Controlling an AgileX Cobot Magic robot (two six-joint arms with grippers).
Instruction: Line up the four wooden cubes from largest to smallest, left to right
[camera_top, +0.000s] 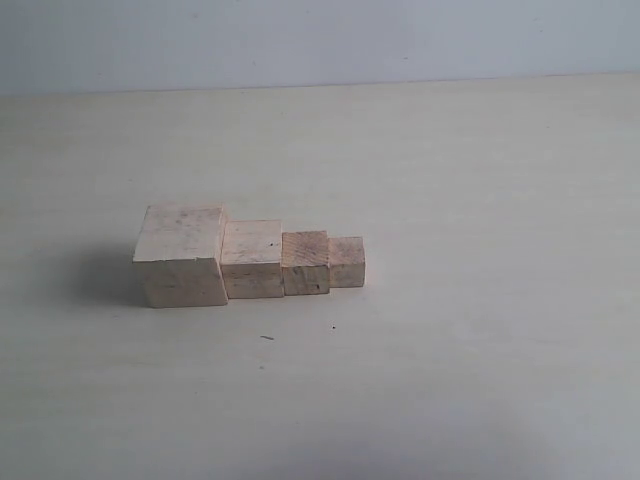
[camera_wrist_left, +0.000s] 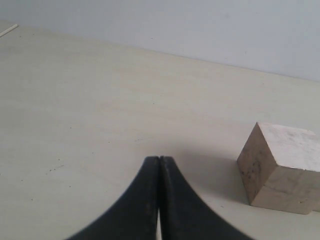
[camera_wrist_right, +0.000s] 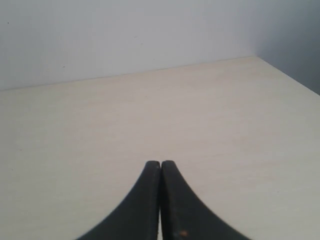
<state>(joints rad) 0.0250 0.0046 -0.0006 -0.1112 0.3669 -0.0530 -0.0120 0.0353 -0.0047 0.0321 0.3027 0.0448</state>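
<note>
In the exterior view the four wooden cubes (camera_top: 265, 265) sat in one row a little left of centre, just below the middle of the frame, on the pale table (camera_top: 470, 380). From the left came the largest cube (camera_top: 180, 255), the second cube (camera_top: 252, 258), the third cube (camera_top: 305, 262) and the smallest cube (camera_top: 346, 261). Each touched or all but touched its neighbour, and sizes stepped down toward the right. Neither arm showed in that view.

The left gripper (camera_wrist_left: 159, 160) had its jaws pressed together with nothing between them. A block stood apart from its tips, probably the largest cube (camera_wrist_left: 280, 170), though the frame edge cut off whatever lay beside it. The right gripper (camera_wrist_right: 160, 163) was likewise closed and empty, over bare table.

By this, the ordering looked finished. The next move called for little beyond holding both arms clear of the row, or at most a light nudge to square the front faces.
</note>
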